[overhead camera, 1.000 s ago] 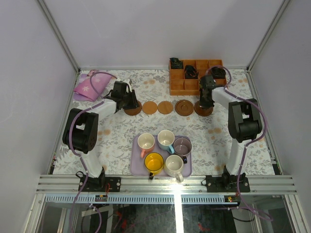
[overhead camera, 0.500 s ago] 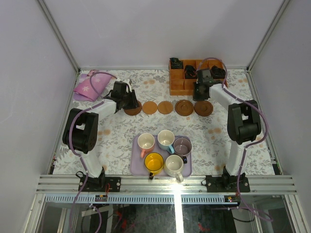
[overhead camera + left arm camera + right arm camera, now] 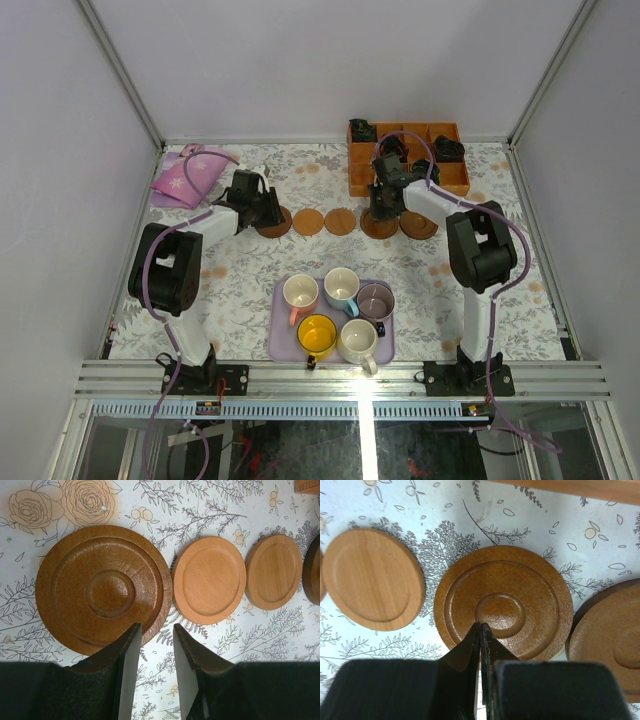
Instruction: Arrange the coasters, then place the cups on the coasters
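Observation:
Five coasters lie in a row across the table: dark ringed, two light ones, dark and dark. My left gripper is open at the near right edge of the leftmost dark coaster, with the coaster's rim and tablecloth showing between its fingers. My right gripper is shut, its tips over the fourth coaster, near its centre boss. Five cups stand on the lavender tray: cream with pink handle, light blue, purple, yellow, cream-white.
An orange-brown compartment box with black items stands at the back right, just behind the right gripper. A pink pouch lies at the back left. Metal frame rails border the table.
My right arm has swung left from the rightmost dark coaster to the fourth one, still shut. The left arm has not moved.

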Robot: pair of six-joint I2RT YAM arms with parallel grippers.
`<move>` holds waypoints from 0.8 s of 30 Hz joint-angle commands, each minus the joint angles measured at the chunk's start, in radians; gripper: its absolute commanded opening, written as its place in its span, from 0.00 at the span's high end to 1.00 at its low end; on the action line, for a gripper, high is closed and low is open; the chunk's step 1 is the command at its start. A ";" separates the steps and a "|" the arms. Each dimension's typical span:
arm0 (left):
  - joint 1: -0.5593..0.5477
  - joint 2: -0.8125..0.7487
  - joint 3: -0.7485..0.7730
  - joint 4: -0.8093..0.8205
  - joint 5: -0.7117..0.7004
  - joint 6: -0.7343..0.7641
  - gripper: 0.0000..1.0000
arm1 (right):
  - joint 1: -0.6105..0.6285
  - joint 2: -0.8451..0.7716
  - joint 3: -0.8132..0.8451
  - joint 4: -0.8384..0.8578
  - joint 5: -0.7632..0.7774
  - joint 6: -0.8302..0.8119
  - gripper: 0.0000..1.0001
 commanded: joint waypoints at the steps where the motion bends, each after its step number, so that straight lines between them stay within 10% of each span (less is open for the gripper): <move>1: 0.007 -0.037 -0.010 0.050 0.009 -0.016 0.68 | -0.005 0.018 0.040 -0.002 0.011 -0.008 1.00; 24: 0.008 -0.018 0.001 0.050 0.025 -0.030 0.67 | 0.007 0.043 0.018 0.000 -0.001 -0.008 1.00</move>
